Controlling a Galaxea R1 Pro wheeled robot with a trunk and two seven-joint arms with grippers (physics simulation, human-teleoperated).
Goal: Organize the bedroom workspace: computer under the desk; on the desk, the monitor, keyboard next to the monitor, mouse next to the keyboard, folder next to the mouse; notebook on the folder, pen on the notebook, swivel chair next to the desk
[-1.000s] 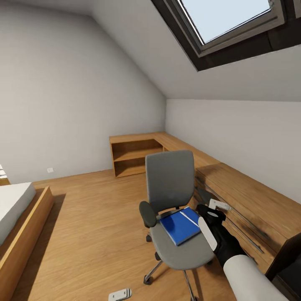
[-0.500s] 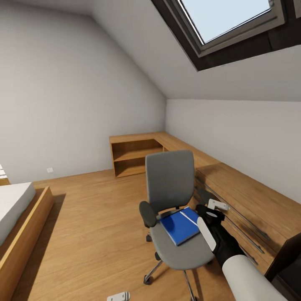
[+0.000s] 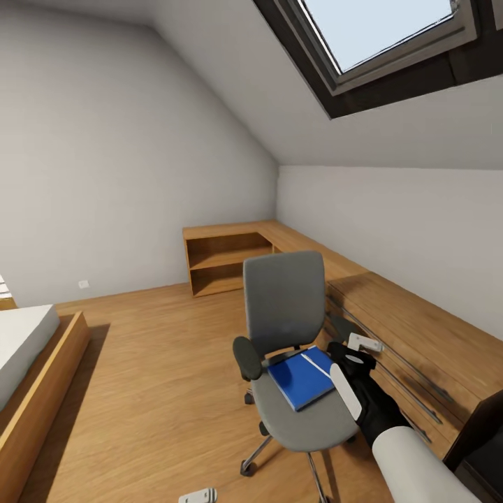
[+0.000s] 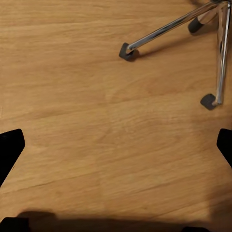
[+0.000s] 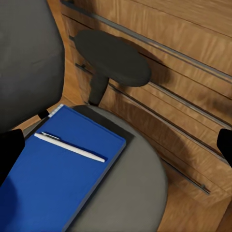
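Observation:
The grey swivel chair (image 3: 285,300) stands in the middle of the wood floor, its back toward the wall. The blue folder (image 3: 302,378) lies flat on its seat (image 5: 140,193), with a white pen (image 5: 71,147) resting on top of it. My right gripper (image 3: 363,344) hovers open just above the seat's right side, between the folder (image 5: 53,179) and the black armrest (image 5: 112,59). The wide-apart black fingertips (image 5: 10,147) hold nothing. My left gripper (image 3: 198,497) hangs low and open over bare floor beside the chair's metal star base (image 4: 174,24).
A long low light-wood cabinet (image 3: 412,328) runs along the right wall behind the chair, with open shelves (image 3: 227,262) at the corner. A bed (image 3: 28,363) with a wood frame sits at the left. A dark edge (image 3: 482,433) shows at the lower right. A skylight (image 3: 381,28) is overhead.
The left gripper has sunk slightly toward the bottom edge of the head view. The right gripper has barely shifted over the seat. Chair, folder and pen are unmoved.

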